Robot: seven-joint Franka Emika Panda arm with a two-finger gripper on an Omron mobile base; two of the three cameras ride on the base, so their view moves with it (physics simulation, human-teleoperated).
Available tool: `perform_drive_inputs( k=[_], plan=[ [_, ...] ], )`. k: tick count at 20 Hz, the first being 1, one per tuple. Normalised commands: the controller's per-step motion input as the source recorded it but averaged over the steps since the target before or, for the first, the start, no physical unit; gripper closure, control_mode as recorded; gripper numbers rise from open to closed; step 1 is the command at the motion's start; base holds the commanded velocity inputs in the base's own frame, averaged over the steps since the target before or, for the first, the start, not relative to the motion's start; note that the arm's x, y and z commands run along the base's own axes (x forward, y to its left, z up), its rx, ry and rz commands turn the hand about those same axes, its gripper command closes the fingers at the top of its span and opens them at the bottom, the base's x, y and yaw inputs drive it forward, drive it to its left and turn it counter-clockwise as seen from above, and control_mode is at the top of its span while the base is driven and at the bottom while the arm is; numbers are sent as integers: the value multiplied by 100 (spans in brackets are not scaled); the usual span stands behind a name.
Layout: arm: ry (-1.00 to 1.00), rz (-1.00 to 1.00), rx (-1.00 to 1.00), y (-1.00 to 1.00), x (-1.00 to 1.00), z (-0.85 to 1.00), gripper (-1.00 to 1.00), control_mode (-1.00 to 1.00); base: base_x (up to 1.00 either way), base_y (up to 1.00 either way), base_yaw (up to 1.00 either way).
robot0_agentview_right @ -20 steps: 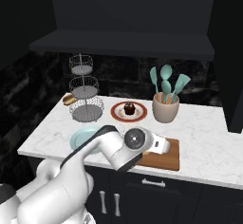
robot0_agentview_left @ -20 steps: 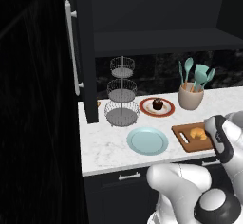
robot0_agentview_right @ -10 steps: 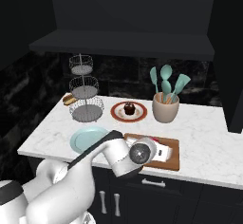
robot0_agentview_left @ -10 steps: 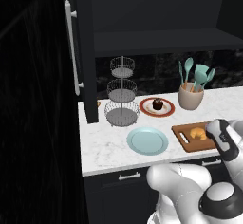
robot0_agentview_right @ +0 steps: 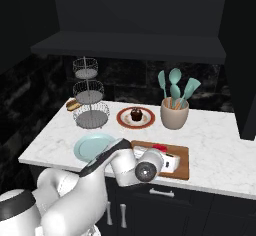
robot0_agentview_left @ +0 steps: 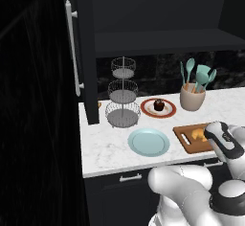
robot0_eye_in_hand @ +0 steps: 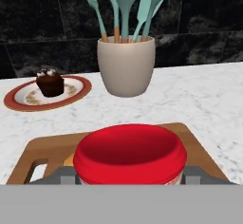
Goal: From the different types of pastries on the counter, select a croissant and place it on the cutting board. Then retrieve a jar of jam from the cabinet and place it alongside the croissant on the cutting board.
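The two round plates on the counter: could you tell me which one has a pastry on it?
The red-rimmed plate beside the utensil crock carries the dark chocolate pastry; the light-blue plate nearer the counter's front edge is bare.

2 base views, 1 close hand view
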Motion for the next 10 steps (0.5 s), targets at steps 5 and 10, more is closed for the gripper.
perform_drive_inputs(
  k=[5, 10],
  plan=[
    [-6, 1, -3, -8, 10, -16, 100, -100, 0, 0, 0],
    [-7, 1, -3, -12, 4, -14, 100, -100, 0, 0, 0]
  ],
)
